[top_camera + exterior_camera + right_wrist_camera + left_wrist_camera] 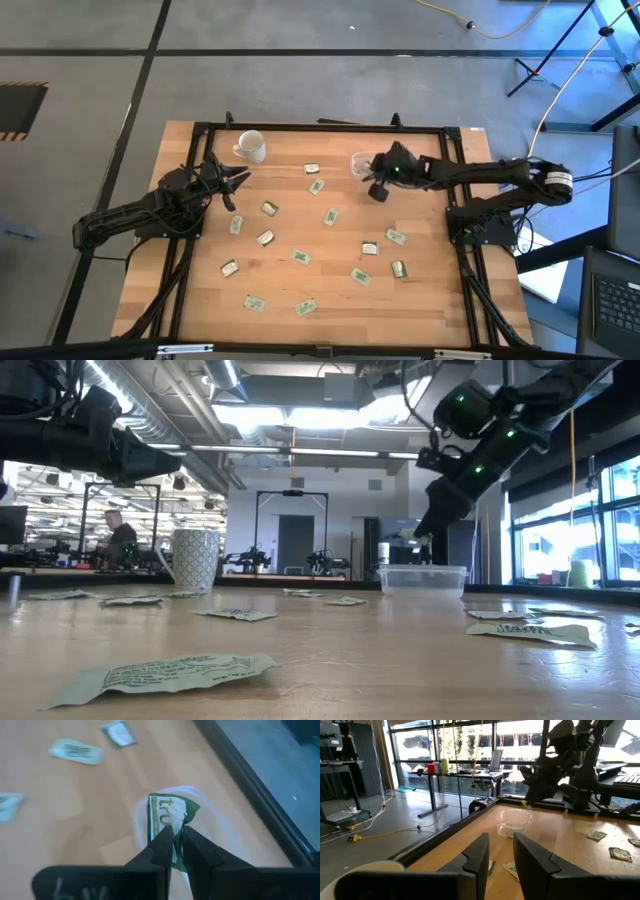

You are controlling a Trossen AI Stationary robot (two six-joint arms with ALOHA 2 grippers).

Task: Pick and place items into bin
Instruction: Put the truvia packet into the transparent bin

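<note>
Several pale green and white packets (300, 257) lie flat and scattered over the wooden table; one lies close in the low view (165, 672). The clear bin (358, 163) sits near the far edge, right of centre, also in the low view (424, 579). My right gripper (368, 172) hangs over the bin (202, 800), shut on one packet (165, 815). My left gripper (236, 181) is open and waits in the air near the white mug (250, 146), holding nothing (500, 857). My right gripper (177, 832) pinches a crumpled packet between its two fingers, at one end (176, 822). The rest of the packet sticks out past the fingertips. The fingers come from above, slanting down toward the bin. The packet is lifted clear, over the bin's opening.
The white mug (195, 559) stands upright at the far left of the table, close to my left gripper. A black frame (320, 127) runs around the table's edges. Two packets (312, 169) lie between the mug and the bin.
</note>
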